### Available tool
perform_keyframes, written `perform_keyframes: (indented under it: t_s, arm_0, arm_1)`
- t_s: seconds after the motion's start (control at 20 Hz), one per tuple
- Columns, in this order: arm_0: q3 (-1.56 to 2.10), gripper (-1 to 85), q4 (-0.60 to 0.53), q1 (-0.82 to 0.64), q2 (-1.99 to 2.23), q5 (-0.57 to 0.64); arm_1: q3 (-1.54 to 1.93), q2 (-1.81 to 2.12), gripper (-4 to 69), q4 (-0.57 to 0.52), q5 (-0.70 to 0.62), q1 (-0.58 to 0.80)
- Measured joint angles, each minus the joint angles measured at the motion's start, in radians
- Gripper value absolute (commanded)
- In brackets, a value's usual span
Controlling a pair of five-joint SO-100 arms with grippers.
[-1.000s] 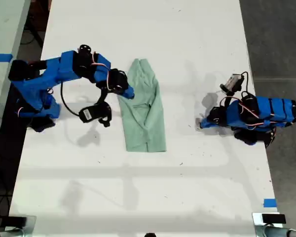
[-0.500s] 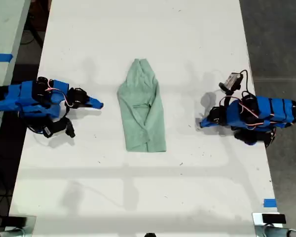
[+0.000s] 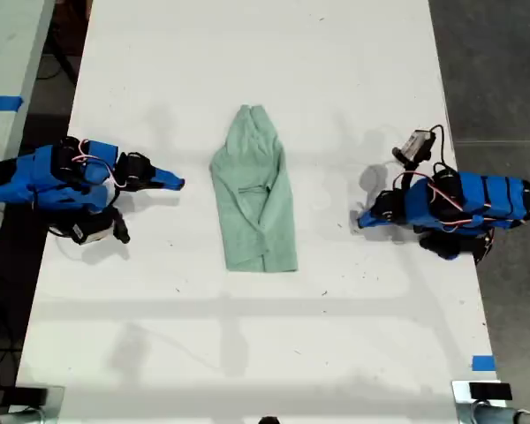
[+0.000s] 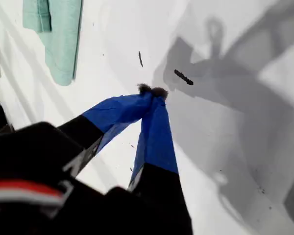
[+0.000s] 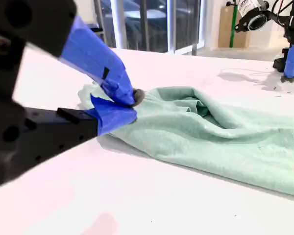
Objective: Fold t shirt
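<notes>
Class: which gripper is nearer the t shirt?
My second gripper, on the exterior view's left; my first gripper rests farther from the t shirt.

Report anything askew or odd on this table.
The pale mint-green fabric t shirt lies folded lengthwise but rumpled: its narrow end is bunched and its layers overlap unevenly. Nothing is spilled or damaged.

White table [image 3: 336, 79], blue tape [image 3: 482, 362] marker
</notes>
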Motion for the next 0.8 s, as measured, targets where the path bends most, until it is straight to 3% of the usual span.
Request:
perform_keyframes:
  t_s: [0.8]
  arm_0:
    - [0.003,-0.2,0.008,-0.002,0.0,-0.011]
  arm_1:
    - [0.0,0.0,-2.5,0.0,0.006,0.0]
